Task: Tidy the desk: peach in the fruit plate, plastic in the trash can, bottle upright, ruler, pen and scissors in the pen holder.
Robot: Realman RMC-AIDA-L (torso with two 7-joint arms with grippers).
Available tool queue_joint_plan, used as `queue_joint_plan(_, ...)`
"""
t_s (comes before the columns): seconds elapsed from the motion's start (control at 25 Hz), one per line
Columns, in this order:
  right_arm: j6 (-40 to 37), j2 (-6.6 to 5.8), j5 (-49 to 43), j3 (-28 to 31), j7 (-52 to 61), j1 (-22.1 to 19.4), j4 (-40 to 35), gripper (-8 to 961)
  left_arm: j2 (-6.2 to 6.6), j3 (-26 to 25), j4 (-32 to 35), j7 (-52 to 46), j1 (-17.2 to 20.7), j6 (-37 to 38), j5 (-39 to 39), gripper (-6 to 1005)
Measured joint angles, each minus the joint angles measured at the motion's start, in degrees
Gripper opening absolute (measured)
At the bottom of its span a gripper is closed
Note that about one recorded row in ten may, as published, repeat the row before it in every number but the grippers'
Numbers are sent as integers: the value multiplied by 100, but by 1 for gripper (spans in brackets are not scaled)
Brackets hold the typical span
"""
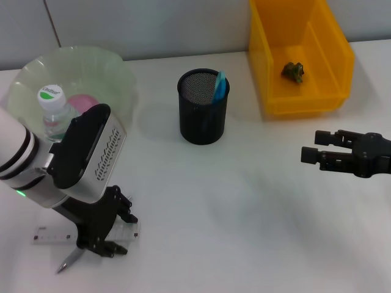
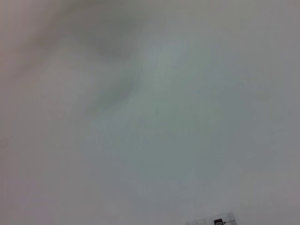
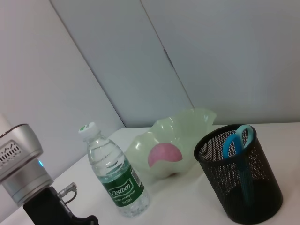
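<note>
My left gripper [image 1: 119, 227] is low at the front left, open, its fingers on either side of the right end of the white ruler [image 1: 52, 235], which lies flat. A grey pen [image 1: 67, 263] pokes out beneath it. One ruler corner [image 2: 215, 221] shows in the left wrist view. The bottle [image 1: 54, 108] stands upright beside the green fruit plate [image 1: 116, 67], which holds the pink peach [image 3: 164, 156]. Blue scissors [image 1: 219, 86] stand in the black mesh pen holder [image 1: 203, 116]. Crumpled plastic [image 1: 294, 71] lies in the yellow trash can [image 1: 333, 73]. My right gripper [image 1: 308, 146] hovers open at the right, holding nothing.
The left arm's silver wrist housing [image 1: 85, 155] hangs over the front of the plate and hides part of the bottle. Bare white tabletop [image 1: 232, 207] stretches between the two grippers. A grey wall [image 1: 183, 24] runs behind the desk.
</note>
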Motion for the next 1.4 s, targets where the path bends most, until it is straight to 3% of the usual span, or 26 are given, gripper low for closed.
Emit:
queue_joint_plan(0.16, 4, 0, -3, 0, -11, 13, 36, 836, 0, 15, 97, -19, -13, 7, -22, 647)
queue_joint_plan(0.4, 13, 0, -3, 0, -19, 24, 61, 836, -5, 78, 208, -43, -19, 60, -40, 459)
queue_joint_plan(0.52, 14, 0, -3, 5, -18, 25, 61, 834, -6, 85, 251, -53, -16, 92, -56, 413)
queue_joint_plan(0.8, 7, 0, -3, 20, -24, 14, 61, 831, -14, 129, 1391, -374, 345, 745, -664, 384)
queue_joint_plan(1.08, -35, -9, -1, 53, -109, -11, 60, 827, 9, -309, 2439, -486, 841, 1046, -2365, 384)
queue_joint_plan(1.4, -51, -9, 32, 57, -156, -62, 35, 823, -6, -342, 2262, -2, 1240, -56, -4482, 384)
